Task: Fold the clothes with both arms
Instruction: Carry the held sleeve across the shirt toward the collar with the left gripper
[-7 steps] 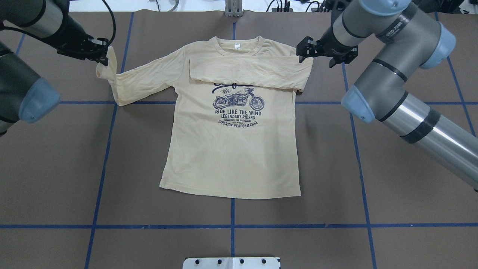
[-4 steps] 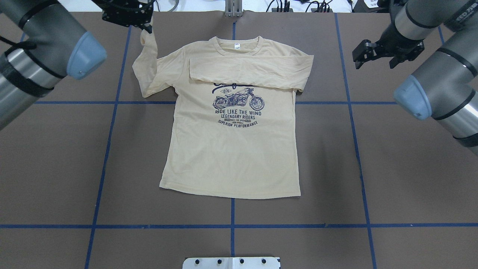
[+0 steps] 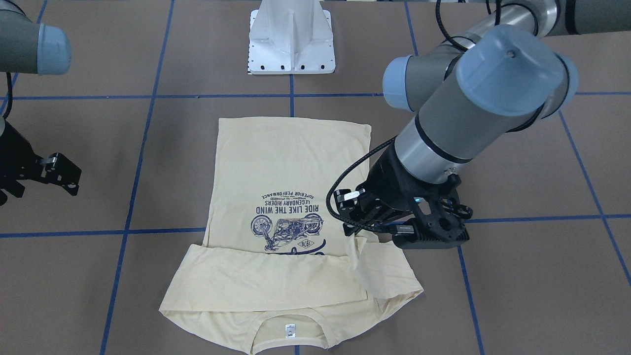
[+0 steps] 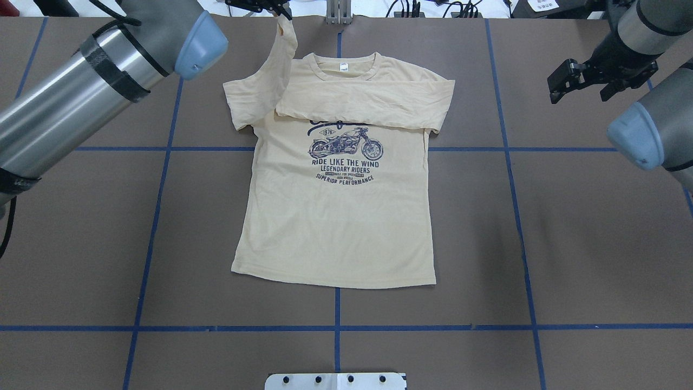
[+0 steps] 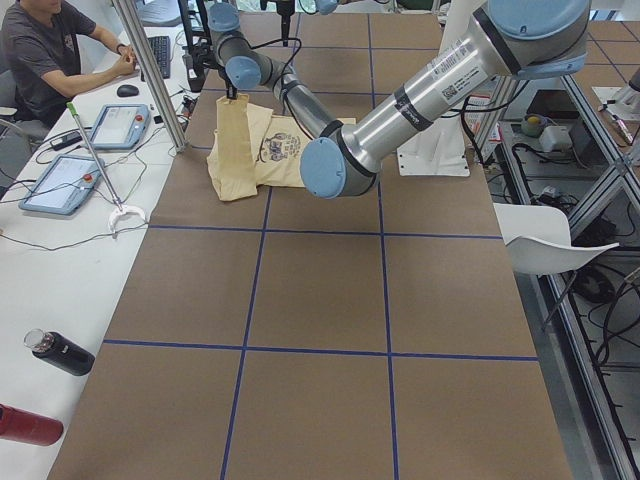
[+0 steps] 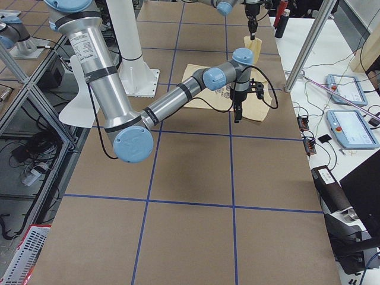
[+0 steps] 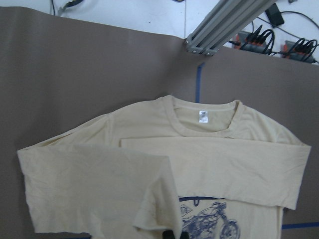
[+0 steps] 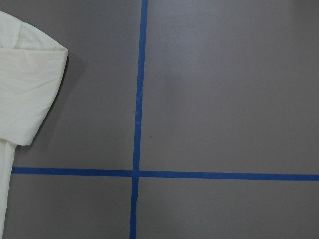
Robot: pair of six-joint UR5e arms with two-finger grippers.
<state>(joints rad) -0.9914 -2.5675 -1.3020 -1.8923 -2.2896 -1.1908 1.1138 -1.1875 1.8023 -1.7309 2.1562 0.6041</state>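
My left claw [image 4: 281,12] is pinching the cuff of the T-shirt's [image 4: 335,227] left sleeve [image 4: 260,92]. Its jaws are clamped together on the cloth and are holding it in the air over the shirt's left shoulder (the sleeve is hanging from the claw in a slack, twisted drape). Below and to the right of this claw, the shirt's body is lying flat on the brown table [image 4: 541,244], with the print [image 4: 345,157] facing up and the neck label [image 4: 343,67] showing at the collar. The other sleeve [image 4: 363,103] is lying folded straight across the chest and is covering the top of the print. Its cuff end is reaching in under the cloth that hangs from my left claw. Further right, my right claw [image 4: 560,82] is hovering over bare table, jaws apart and gripping nothing. The shirt's folded shoulder edge is lying off to that claw's left, clear of it, and a crossing of blue tape lines [image 8: 135,172] is showing beneath it.
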